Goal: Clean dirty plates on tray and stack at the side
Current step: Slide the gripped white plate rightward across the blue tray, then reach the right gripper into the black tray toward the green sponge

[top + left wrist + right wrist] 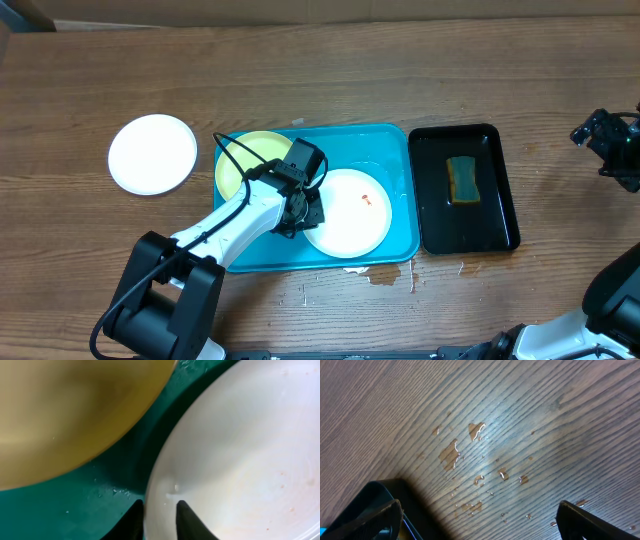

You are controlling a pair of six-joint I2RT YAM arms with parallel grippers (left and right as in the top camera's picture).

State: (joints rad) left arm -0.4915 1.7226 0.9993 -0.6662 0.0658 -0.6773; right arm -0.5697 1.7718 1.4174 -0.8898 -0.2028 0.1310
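The turquoise tray [400, 138] holds a pale yellow-green plate [248, 158] at its left and a white plate [352, 218] with small orange-red smears at its right. My left gripper [296, 214] is at that white plate's left rim. In the left wrist view its fingers [160, 521] straddle the rim of the white plate [240, 445], part open, with the yellow-green plate [65, 410] and the tray floor [115, 480] beside. A second white plate [152, 153] lies on the table left of the tray. My right gripper [610, 140] is open and empty at the far right.
A narrow black tray [512, 190] with a sponge [462, 180] in it stands right of the turquoise tray. Water drops [465, 445] lie on the wood under my right gripper [480, 520], with the black tray's corner [375, 495] nearby. A small puddle [385, 272] sits at the tray's front edge.
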